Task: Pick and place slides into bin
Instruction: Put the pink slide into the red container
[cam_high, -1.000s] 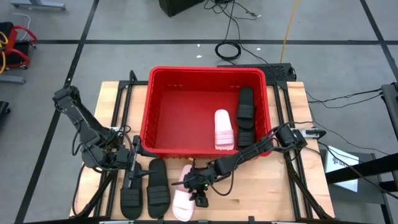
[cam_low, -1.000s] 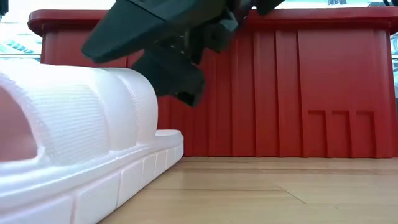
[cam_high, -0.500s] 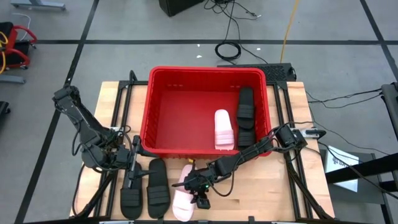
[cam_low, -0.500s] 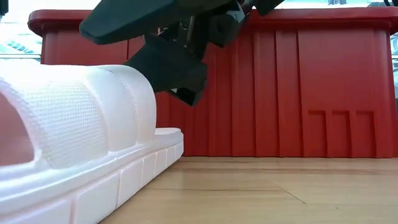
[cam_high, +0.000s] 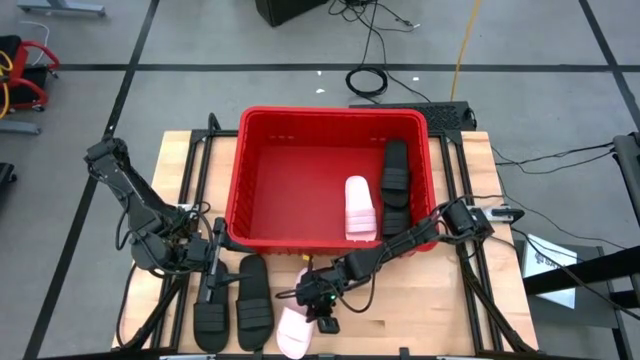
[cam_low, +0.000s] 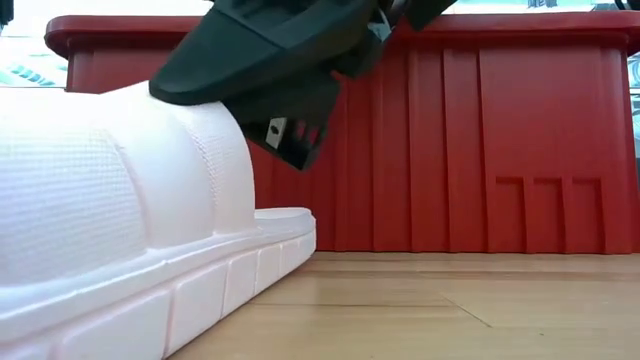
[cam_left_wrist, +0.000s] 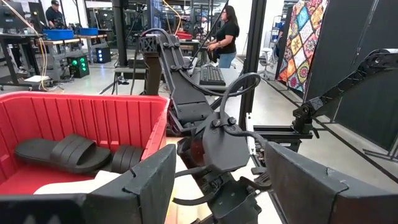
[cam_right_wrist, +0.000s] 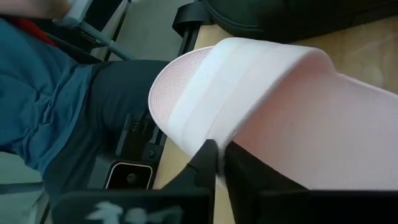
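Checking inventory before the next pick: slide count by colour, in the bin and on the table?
Black slides: 4, two in the bin, two on the table
Pale pink slides: 2, one in the bin, one on the table
Total: 6

We are in a robotics lab or workshop: a grey concrete floor (cam_high: 200, 40) marked with dark lines, loose cables (cam_high: 372, 78), a wooden workbench (cam_high: 420, 310), workstations with a keyboard (cam_left_wrist: 211, 75) and people (cam_left_wrist: 225, 34) standing among equipment racks.
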